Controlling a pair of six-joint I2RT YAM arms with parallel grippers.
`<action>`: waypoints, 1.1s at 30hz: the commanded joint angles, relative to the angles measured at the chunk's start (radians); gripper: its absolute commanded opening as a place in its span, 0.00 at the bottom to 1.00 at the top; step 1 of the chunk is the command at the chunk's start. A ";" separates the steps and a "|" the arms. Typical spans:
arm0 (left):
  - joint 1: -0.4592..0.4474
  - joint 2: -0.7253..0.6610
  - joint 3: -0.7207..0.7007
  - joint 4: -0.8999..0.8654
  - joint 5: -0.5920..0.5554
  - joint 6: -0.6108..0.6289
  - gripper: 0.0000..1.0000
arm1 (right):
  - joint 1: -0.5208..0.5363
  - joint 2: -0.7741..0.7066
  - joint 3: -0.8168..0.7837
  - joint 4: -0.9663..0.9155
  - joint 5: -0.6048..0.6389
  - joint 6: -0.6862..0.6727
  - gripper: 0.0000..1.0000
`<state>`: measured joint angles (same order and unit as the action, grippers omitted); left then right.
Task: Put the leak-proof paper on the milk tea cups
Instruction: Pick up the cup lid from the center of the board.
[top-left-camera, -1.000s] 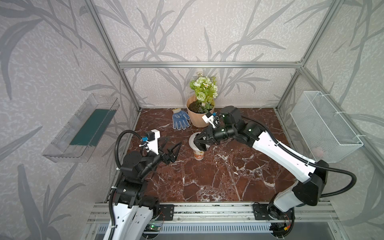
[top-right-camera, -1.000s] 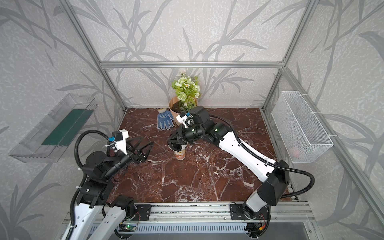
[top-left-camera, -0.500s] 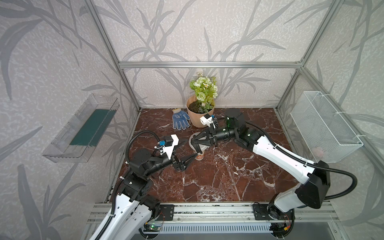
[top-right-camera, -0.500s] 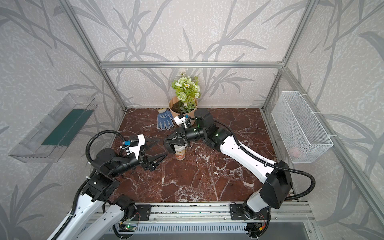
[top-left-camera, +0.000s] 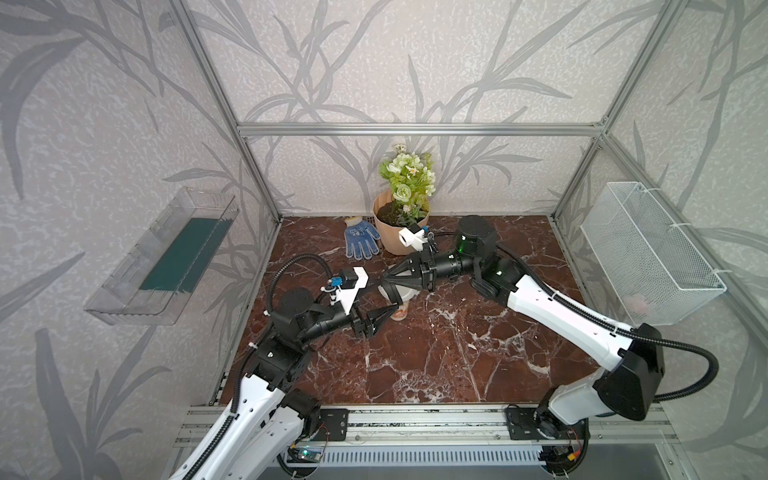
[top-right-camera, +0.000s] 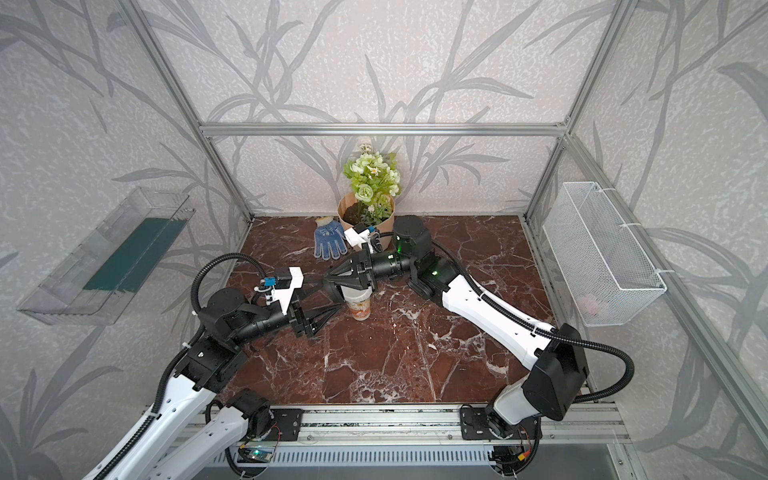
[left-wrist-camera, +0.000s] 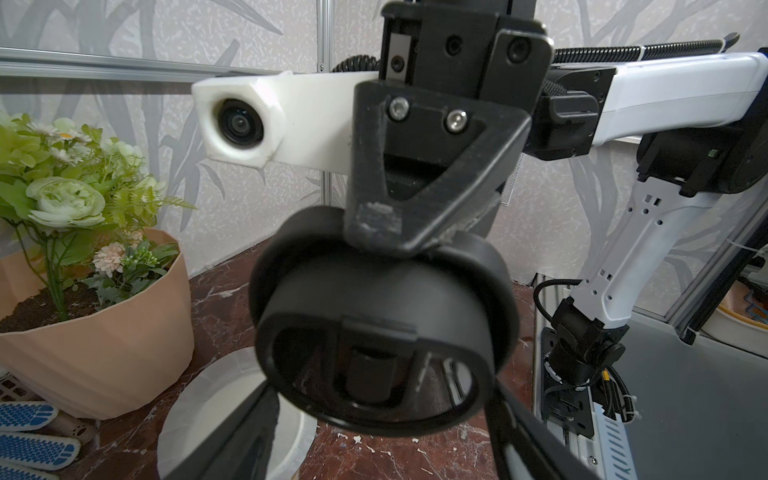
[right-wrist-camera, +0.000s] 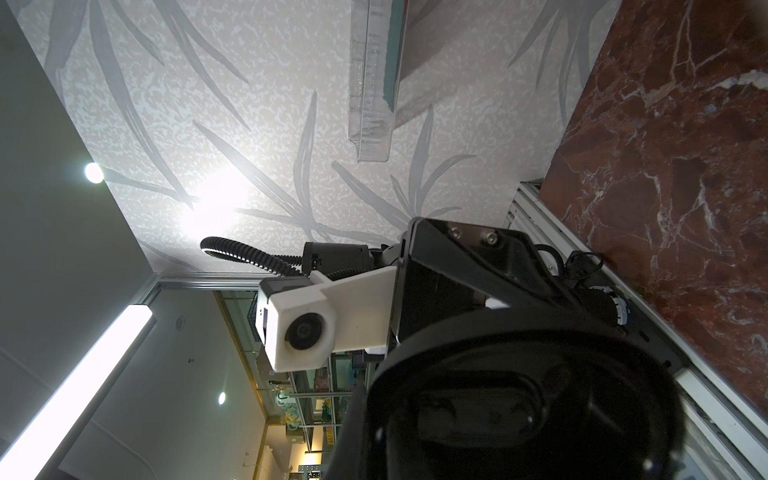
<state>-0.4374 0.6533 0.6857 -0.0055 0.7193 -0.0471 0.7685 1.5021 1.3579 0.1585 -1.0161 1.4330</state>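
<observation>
Black domed lid (left-wrist-camera: 386, 324) held over the white paper cup (top-right-camera: 358, 305), with 2 grippers at the cup.

The right gripper (top-left-camera: 387, 284) is clamped on the lid's rim, holding it tilted just above the cup, which stands upright on the marble desk (top-left-camera: 436, 353). A whitish round sheet, the leak-proof paper (left-wrist-camera: 195, 415), seems to lie across the cup's mouth, though the lid hides much of it. The left gripper (top-left-camera: 382, 320) is at the cup's side, jaws apart and holding nothing. Behind the cup, a peach flower pot (top-left-camera: 387, 243) holds soil and green-white artificial flowers (top-left-camera: 409, 178), with a blue-dotted glove (top-left-camera: 361, 241) just beside it. The clear wall tray (top-left-camera: 124, 299) holds 1 dark green sheet (top-left-camera: 187, 253). The white wire basket (top-left-camera: 648, 249) holds something pale pink, too blurred to name.
</observation>
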 joint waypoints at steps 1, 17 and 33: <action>-0.004 -0.005 0.038 0.030 0.026 0.030 0.77 | 0.009 -0.012 -0.009 0.047 -0.025 0.012 0.00; -0.004 0.003 0.032 0.094 0.047 -0.013 0.77 | 0.020 -0.004 -0.032 0.026 -0.048 -0.002 0.00; -0.004 -0.048 0.098 -0.223 -0.223 -0.012 0.34 | -0.119 -0.116 0.002 -0.325 0.126 -0.296 0.51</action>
<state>-0.4381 0.6281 0.7101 -0.1238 0.6254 -0.0616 0.7109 1.4593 1.3247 0.0467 -0.9745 1.3231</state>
